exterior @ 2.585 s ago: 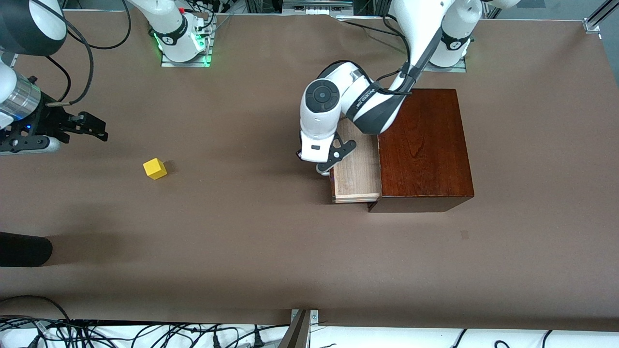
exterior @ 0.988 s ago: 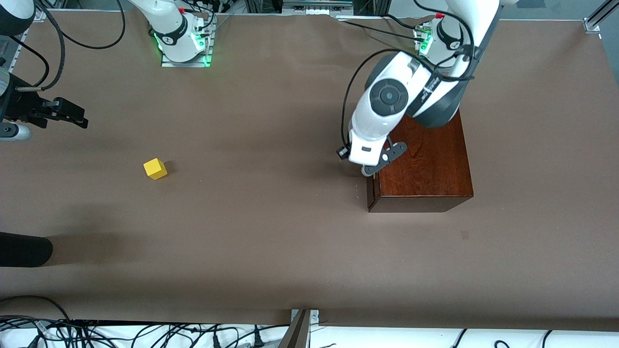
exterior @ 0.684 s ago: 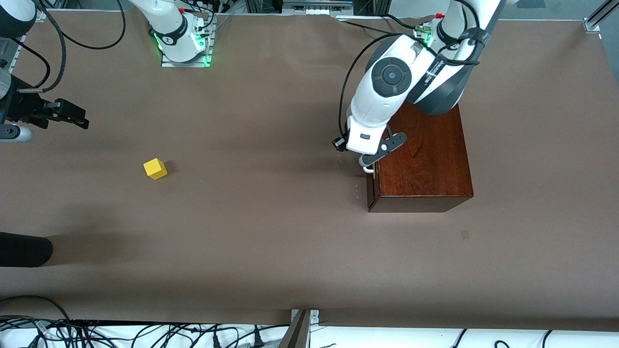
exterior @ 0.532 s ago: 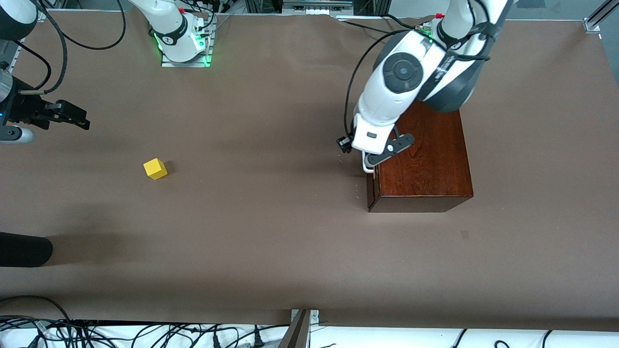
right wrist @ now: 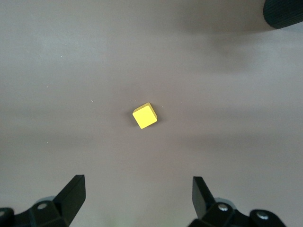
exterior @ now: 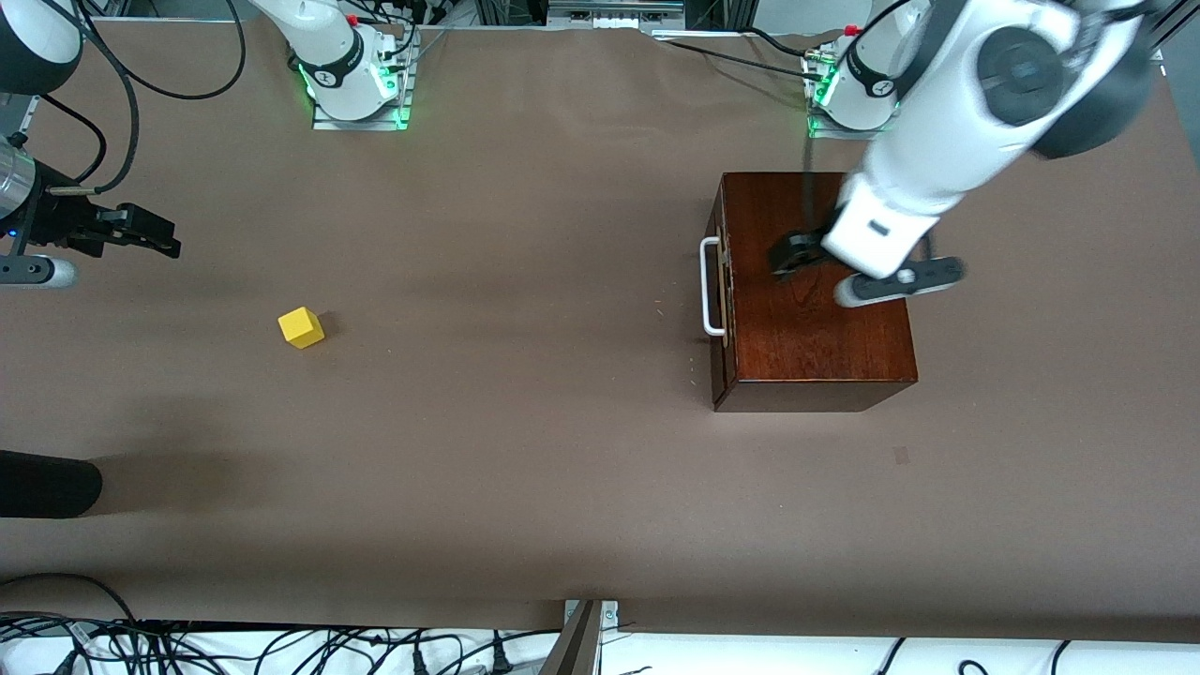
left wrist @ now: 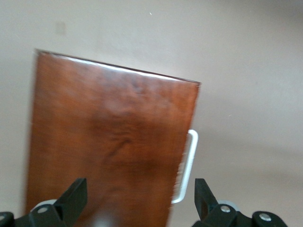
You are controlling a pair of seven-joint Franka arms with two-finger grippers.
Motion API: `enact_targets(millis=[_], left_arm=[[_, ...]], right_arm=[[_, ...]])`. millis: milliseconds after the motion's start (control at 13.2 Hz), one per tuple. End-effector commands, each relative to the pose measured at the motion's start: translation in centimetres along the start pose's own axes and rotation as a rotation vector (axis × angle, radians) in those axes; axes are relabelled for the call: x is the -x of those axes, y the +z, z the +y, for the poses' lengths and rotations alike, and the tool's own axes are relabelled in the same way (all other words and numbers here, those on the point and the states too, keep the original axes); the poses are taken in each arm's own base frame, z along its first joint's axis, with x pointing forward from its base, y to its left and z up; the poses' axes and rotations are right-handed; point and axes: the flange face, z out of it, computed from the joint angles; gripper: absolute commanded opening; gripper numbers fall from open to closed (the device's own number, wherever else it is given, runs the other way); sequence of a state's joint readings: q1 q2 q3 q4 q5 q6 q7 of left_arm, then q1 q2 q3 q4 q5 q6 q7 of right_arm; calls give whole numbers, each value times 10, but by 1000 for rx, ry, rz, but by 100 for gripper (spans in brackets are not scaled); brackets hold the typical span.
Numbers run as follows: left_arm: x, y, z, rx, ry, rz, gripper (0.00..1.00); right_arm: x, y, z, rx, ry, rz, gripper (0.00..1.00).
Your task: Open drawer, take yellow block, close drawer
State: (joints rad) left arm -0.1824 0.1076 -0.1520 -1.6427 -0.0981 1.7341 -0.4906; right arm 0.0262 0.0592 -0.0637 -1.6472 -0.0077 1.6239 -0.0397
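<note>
The dark reddish-brown wooden box [exterior: 816, 291] stands toward the left arm's end of the table. Its drawer [exterior: 720, 291] is pushed in flush, and the white loop handle [exterior: 711, 286] is free. My left gripper [exterior: 848, 272] is open and empty above the box top. The left wrist view shows the box [left wrist: 109, 146] and the handle [left wrist: 187, 168] between my open left gripper [left wrist: 140, 203]. The yellow block [exterior: 300, 327] lies on the table toward the right arm's end. My right gripper [exterior: 141, 234] is open and empty, and the block [right wrist: 144, 115] shows ahead of the right gripper [right wrist: 138, 196].
A black rounded object [exterior: 47, 483] reaches in over the table's edge at the right arm's end, nearer to the front camera than the block; it also shows in the right wrist view [right wrist: 284, 12]. Brown paper covers the table [exterior: 525, 441].
The drawer went from pulled out to shut. My left gripper let go of the handle, rose and swung over the box top. My right gripper shifted slightly.
</note>
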Motion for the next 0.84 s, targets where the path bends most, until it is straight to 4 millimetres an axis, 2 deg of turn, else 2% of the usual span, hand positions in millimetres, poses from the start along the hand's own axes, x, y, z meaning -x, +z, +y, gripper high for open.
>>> enact_targets(millis=[0,152,380,760], left_arm=[[-2,-25,-57,4,143,18,100],[-17,-34,-101,-17,232,39,100],[-23,-45,-129,-58,233,40,100],[-18,-57,-132,-55,232,60,100]], right_arm=[[0,-10,4,1,19,10,100],[0,-11,7,1,24,16,100],[-1,-11,7,1,24,18,100],[-1,-12,7,0,25,18,100]])
